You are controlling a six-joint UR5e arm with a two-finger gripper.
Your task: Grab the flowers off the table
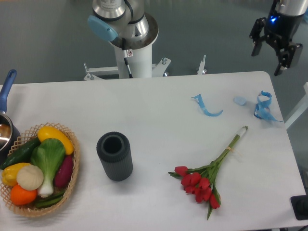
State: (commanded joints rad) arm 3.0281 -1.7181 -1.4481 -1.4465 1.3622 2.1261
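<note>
The flowers [206, 179] lie flat on the white table [159, 106] at the front right: red blooms with green leaves toward the front edge, thin green stems running up and right to about mid-table. My gripper [267, 61] hangs at the top right, above and beyond the table's far right corner, well away from the flowers. Its two black fingers are spread apart and hold nothing.
A dark grey ribbed cylinder vase [114, 156] stands left of the flowers. A wicker basket [72, 173] of vegetables sits at the front left, a pot with a blue handle [6, 86] behind it. Blue ribbon scraps [207, 107] [263, 107] lie at the right rear. The arm's base [130, 43] stands behind the table.
</note>
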